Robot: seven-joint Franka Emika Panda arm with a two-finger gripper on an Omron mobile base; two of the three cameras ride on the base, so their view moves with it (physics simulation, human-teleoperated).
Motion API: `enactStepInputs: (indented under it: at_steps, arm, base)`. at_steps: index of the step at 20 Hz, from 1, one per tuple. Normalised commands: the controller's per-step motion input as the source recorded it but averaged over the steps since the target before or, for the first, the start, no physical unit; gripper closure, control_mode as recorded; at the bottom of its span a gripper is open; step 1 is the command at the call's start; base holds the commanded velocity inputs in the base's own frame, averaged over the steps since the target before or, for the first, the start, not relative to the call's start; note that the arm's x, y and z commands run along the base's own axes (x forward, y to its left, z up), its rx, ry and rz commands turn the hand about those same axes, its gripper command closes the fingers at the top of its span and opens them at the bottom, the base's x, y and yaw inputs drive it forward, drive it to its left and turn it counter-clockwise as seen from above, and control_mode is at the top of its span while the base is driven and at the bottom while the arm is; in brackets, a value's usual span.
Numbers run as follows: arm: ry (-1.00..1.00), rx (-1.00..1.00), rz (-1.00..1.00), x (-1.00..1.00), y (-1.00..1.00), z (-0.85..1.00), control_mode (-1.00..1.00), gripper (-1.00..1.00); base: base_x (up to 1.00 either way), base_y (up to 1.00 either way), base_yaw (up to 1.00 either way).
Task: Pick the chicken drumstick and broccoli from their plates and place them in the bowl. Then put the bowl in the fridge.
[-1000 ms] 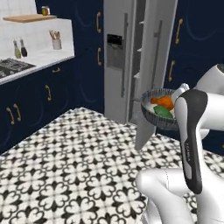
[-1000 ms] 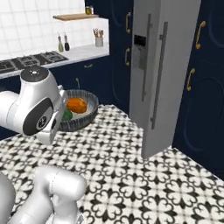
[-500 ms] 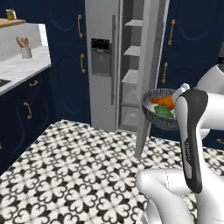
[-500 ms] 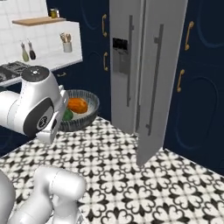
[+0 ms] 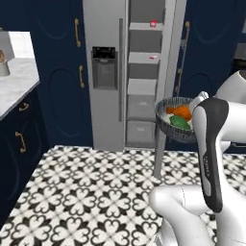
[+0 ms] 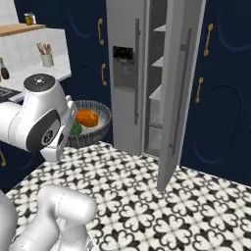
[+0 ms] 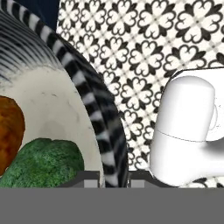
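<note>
Navy cabinets (image 5: pixel 57 72) flank the fridge (image 5: pixel 108 81), whose door (image 6: pixel 179 93) stands open on grey shelves. To its right in the left base view, my gripper (image 7: pixel 113 178) pinches the rim of the bowl (image 5: pixel 172 129), held above the patterned floor (image 5: pixel 86 192). Drumstick (image 5: pixel 179 111) and broccoli (image 5: pixel 179 123) lie inside it.

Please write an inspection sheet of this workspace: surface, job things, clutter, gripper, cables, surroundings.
Surface: black-and-white patterned floor tiles; the bowl rests on no surface, it is held in the air.
Job things: bowl holds the chicken drumstick and the broccoli; fridge stands ahead with its right door swung open, grey shelves showing.
Clutter: two small red items on the upper fridge shelves, too small to name.
Gripper: gripper shut on the bowl's rim.
Cables: nothing seen.
Surroundings: navy cabinets with brass handles; pale counter to the left, utensil holder on it.
</note>
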Motion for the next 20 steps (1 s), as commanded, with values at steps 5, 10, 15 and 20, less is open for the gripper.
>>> enactStepInputs:
  at_steps: [5,10,15,20]
  arm:
    - [0.00,0.00,0.00,0.00,0.00,0.00,1.00,1.00]
    - [0.00,0.00,0.00,0.00,0.00,0.00,1.00,1.00]
    - [0.00,0.00,0.00,0.00,0.00,0.00,1.00,1.00]
    - [0.00,0.00,0.00,0.00,0.00,0.00,1.00,1.00]
  base:
    - [0.90,0.81,-0.44]
    - [1.00,0.68,-0.38]
    - [0.96,0.85,-0.37]
    - [0.64,0.05,-0.22]
